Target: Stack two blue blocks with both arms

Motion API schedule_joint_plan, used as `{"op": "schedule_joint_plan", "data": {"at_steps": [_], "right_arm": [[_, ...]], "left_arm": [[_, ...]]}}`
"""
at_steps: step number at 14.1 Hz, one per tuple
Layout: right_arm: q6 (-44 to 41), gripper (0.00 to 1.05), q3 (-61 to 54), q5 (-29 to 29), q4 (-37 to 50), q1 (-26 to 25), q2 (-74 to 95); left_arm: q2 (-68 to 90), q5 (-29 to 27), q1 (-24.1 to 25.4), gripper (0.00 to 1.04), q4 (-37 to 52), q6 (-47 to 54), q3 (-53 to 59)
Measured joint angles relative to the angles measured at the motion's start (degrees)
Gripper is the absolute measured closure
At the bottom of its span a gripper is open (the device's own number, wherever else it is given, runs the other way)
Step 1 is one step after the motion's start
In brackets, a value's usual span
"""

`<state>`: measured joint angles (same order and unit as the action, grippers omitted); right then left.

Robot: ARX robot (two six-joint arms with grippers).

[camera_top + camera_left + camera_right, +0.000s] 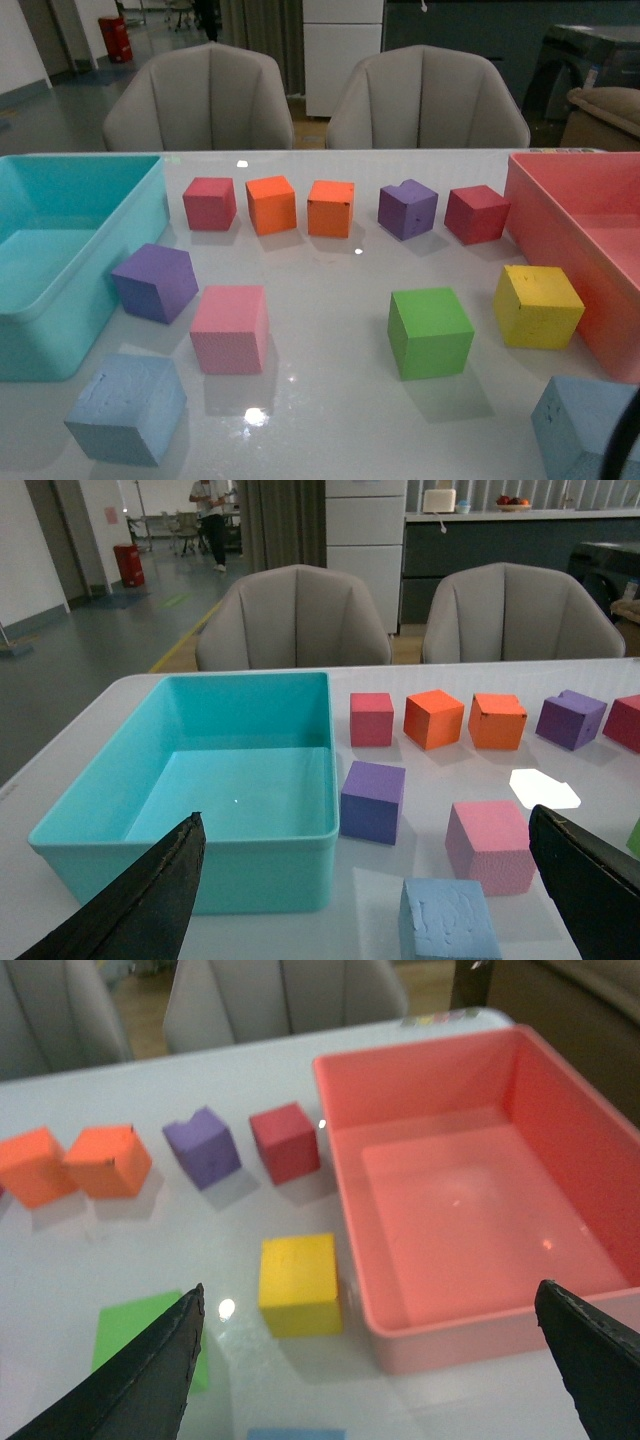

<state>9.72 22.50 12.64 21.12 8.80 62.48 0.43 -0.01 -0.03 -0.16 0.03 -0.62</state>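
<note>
The left gripper [365,818] and right gripper [369,1288] both gape wide. The pale blue foam cube [127,408] left of the green foam cube [430,332] lies nearer the left arm. The 2nd blue cube [585,425], right of it, lies nearer the right.

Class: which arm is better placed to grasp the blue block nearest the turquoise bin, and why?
Left. The left gripper, open, looks onto that blue block; the right gripper faces the pink bin opposite.
</note>
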Motion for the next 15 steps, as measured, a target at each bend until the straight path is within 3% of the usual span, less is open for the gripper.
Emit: {"op": "schedule_joint_plan", "data": {"at_steps": [4, 8, 15], "right_arm": [[5.8, 0.06, 3.4, -4.4, -6.5, 3.2, 11.6], [11.9, 0.06, 3.9, -8.7, -6.7, 3.2, 22.3], [11.6, 0.06, 6.3, -8.0, -4.3, 3.1, 30.3]], "left_arm": [[0.0, 0.0, 0.0, 0.07, 0.0, 0.0, 0.0], [0.0, 0.0, 0.0, 0.07, 0.0, 0.0, 0.0], [0.0, 0.0, 0.0, 0.07, 0.0, 0.0, 0.0]]}}
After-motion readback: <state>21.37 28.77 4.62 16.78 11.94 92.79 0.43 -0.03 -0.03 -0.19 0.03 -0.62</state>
